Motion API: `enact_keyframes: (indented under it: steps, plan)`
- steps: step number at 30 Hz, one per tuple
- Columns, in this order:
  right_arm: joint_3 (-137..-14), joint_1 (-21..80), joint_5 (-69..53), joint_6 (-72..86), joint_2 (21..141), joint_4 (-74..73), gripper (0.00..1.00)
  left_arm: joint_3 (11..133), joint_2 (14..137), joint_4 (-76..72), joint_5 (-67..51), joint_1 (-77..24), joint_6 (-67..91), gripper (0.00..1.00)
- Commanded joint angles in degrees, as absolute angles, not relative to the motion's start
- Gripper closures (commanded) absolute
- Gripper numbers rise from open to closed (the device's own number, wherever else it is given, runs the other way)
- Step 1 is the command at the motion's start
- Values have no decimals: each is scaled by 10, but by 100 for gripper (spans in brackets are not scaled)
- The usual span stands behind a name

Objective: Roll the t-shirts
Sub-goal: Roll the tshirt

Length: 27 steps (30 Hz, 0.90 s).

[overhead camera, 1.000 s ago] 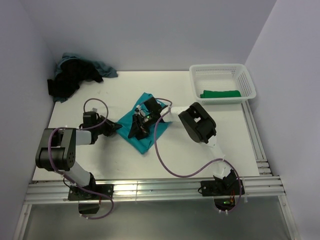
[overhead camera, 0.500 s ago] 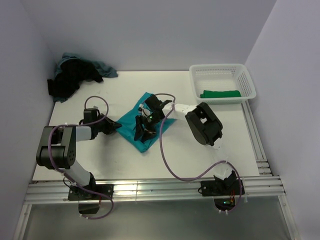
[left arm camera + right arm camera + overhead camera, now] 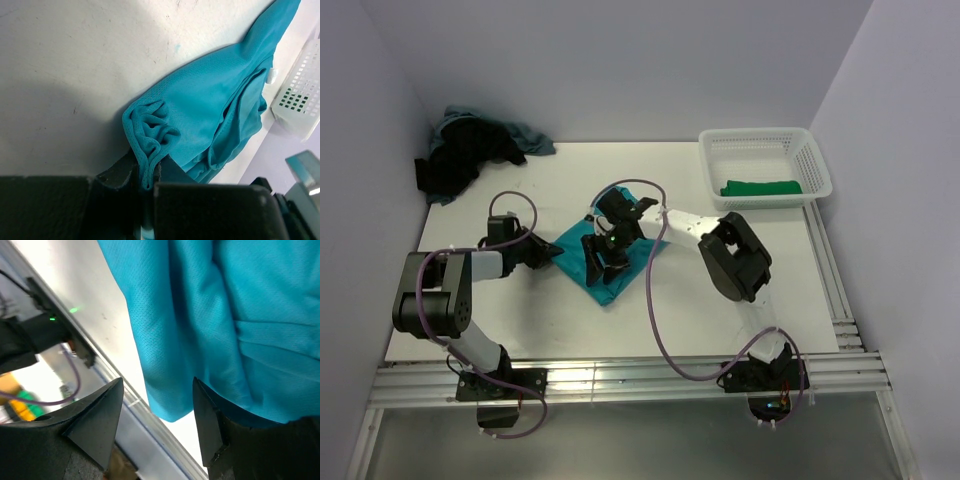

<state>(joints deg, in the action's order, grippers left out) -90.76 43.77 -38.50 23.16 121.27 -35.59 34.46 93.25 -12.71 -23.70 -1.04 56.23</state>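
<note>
Clearly early: bright teal cotton t-shirt (image 3: 578, 255) lay loosely folded at middle of bench (image 3: 800, 290), not yet rolled. Its bunched corner was clamped in left gripper (image 3: 146, 172); right gripper (image 3: 157, 380) hovered above cloth, jaws apart, empty. Green t-shirt (image 3: 760, 187) lay in white lattice basket (image 3: 765, 140); black and dusty-blue t-shirts (image 3: 470, 155) heaped at far-left corner.

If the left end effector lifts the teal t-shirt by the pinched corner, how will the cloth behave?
Probably floppy: the teal t-shirt bunches into wrinkles where the left end effector pinches it. It likely drapes and unfolds when lifted, since its folds lie loose. It seems light: thin knit.
</note>
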Motion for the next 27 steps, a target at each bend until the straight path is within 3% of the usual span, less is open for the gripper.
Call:
enact_keyframes:
  steps: [1, 9, 27]
  plan:
    - [-932, 464, -324, 209, 1170, -378, 35, 354, 931, -86, -208, -13, 541, 100]
    - [-937, 510, -160, 199, 1142, -377, 35, 368, 944, -55, -213, -14, 532, 100]
    - [-938, 592, 2, 186, 1166, -402, 41, 433, 978, 49, -214, -15, 519, 100]
